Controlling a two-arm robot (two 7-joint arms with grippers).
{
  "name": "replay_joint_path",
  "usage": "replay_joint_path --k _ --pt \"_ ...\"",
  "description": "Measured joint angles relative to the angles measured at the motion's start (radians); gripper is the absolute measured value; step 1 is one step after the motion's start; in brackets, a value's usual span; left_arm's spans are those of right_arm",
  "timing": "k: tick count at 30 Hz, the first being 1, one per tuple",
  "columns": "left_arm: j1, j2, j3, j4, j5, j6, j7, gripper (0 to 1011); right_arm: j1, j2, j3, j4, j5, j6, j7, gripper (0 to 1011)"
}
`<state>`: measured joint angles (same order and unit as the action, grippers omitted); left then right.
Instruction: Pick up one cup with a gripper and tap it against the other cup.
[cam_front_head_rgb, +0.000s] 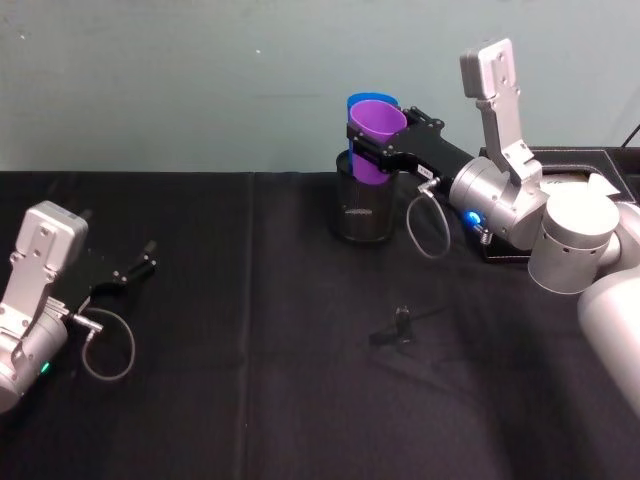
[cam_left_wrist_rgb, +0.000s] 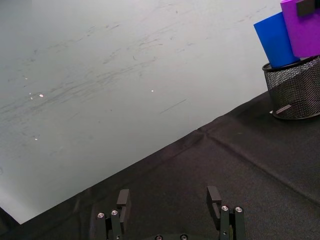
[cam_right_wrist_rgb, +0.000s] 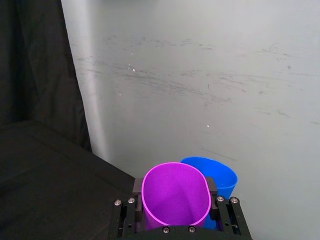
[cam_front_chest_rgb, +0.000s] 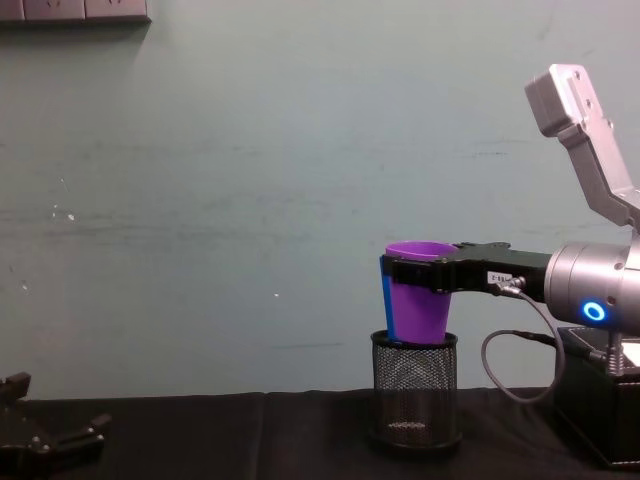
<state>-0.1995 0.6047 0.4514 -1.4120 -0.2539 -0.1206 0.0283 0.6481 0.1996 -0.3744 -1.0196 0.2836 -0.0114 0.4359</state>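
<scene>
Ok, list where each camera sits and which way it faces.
Head: up high, looking down at the table; both arms show, right gripper clamping the purple cup, left gripper open at the left.
Chest: low, looking across at the wall; right arm and left gripper show.
Left wrist: behind its own jaws, facing the wall, with the mesh holder at the right edge.
Right wrist: behind its jaws, looking into the purple cup.
Both wrist views share the blue cup.
</scene>
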Motion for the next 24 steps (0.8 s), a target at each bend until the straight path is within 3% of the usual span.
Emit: replay_joint_path --k 24 --pt "0.000 0.000 0.000 0.000 0.000 0.000 0.000 1000 -0.002 0.001 -0.002 -0.003 0.000 0.000 0.000 722"
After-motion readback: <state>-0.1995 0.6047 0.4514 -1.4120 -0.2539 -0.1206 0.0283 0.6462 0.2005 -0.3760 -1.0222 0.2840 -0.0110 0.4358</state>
